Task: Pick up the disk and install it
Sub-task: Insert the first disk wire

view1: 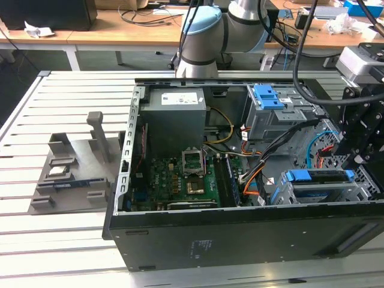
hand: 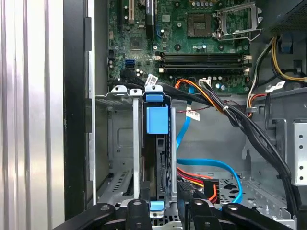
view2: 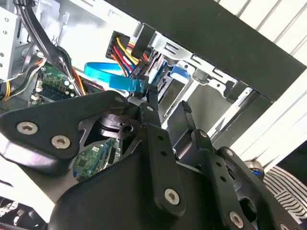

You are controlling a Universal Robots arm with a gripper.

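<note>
We hang over the open computer case (view1: 240, 234), our gripper (hand: 165, 207) poised just above the drive cage (hand: 120, 143). The disk (hand: 157, 158) stands on edge in that cage, blue rail up, at six o'clock from the green motherboard (hand: 192, 43). Fingers (view2: 158, 143) sit slightly parted, holding nothing.

Work surface: you have a pale slatted metal table (view1: 66, 96), its ribs running across the exterior view.
Behind it: a wooden bench (view1: 120, 33) on white legs, strewn with cables (view1: 141, 15) and crumpled paper (view1: 36, 29).
Floor: you see dark grey under the bench.
Light: even and soft.
</note>
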